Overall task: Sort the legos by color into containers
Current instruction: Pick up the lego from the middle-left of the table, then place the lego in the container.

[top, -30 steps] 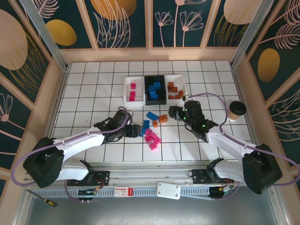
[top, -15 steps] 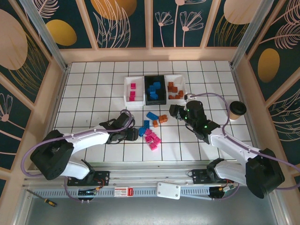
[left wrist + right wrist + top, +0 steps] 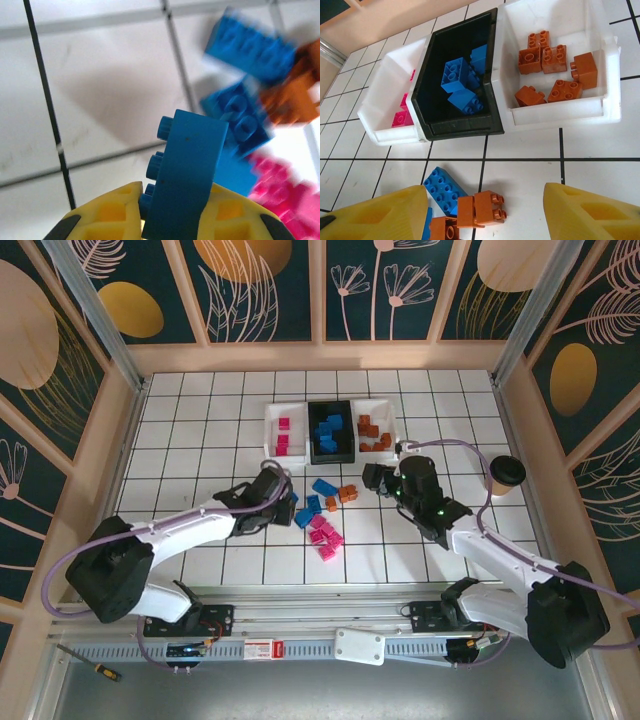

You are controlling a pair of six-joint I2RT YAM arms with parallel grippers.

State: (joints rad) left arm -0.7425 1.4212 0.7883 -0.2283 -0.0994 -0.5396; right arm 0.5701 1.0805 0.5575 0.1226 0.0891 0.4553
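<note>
My left gripper [image 3: 287, 508] is shut on a blue lego [image 3: 187, 170], which stands on edge between the yellow fingers [image 3: 107, 220] with its studs pointing left. Just beyond it lie more loose legos: blue [image 3: 252, 45], orange [image 3: 295, 97] and pink [image 3: 280, 187]. My right gripper [image 3: 485, 212] hangs open over an orange lego [image 3: 482, 207] and a blue one [image 3: 442, 187], with nothing between its fingers. The three containers stand in a row at the back: a white one [image 3: 270, 440] with pink legos, a black one [image 3: 331, 457] with blue, and a white one [image 3: 392, 420] with orange.
A paper cup [image 3: 505, 475] stands at the right, close to the right arm. The loose pile of pink legos [image 3: 323, 535] lies between the two grippers. Wooden walls bound the tiled floor on three sides.
My left gripper has closed on the blue lego at the pile's left edge and shifted slightly right and back. The right gripper has hardly moved.
</note>
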